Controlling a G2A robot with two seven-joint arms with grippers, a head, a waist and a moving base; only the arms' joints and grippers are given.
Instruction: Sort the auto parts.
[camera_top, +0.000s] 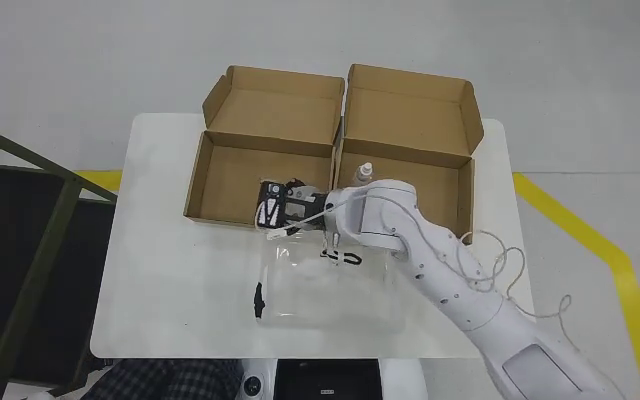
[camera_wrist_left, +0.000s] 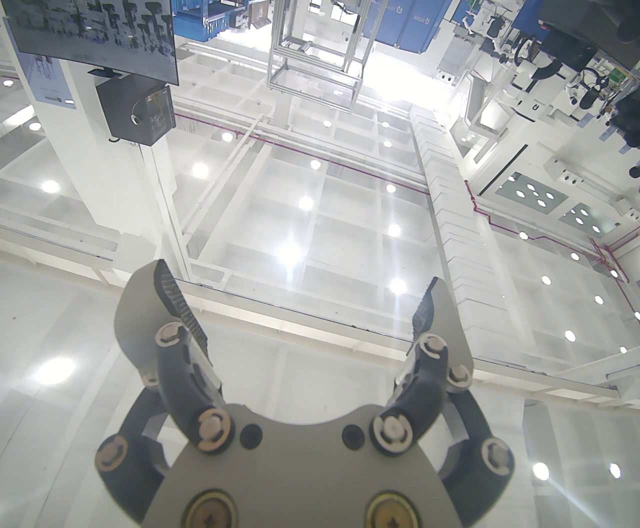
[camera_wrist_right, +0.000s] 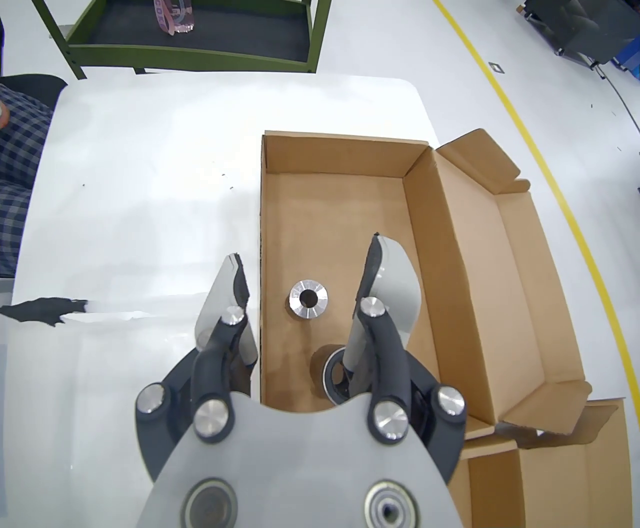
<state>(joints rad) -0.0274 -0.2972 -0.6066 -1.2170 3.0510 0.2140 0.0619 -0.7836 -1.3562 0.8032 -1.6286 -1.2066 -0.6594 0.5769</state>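
My right gripper (camera_wrist_right: 306, 250) is open over the near wall of the left cardboard box (camera_wrist_right: 345, 210), one finger outside it and one inside. On the box floor between the fingers lies a silver metal bushing (camera_wrist_right: 308, 299). A black ring-shaped part (camera_wrist_right: 327, 375) lies closer to the wrist, partly hidden by a finger. From above, the right gripper (camera_top: 268, 208) sits at the front edge of the left box (camera_top: 230, 165). A small black part (camera_top: 258, 299) is at the edge of a clear plastic tray (camera_top: 320, 295). My left gripper (camera_wrist_left: 300, 300) is open, empty and points at the ceiling.
A second open cardboard box (camera_top: 430, 185) stands to the right of the first, with a small white item (camera_top: 366, 170) at its left wall. Both lids stand up at the back. A dark green rack (camera_top: 40, 230) is beside the table's left edge.
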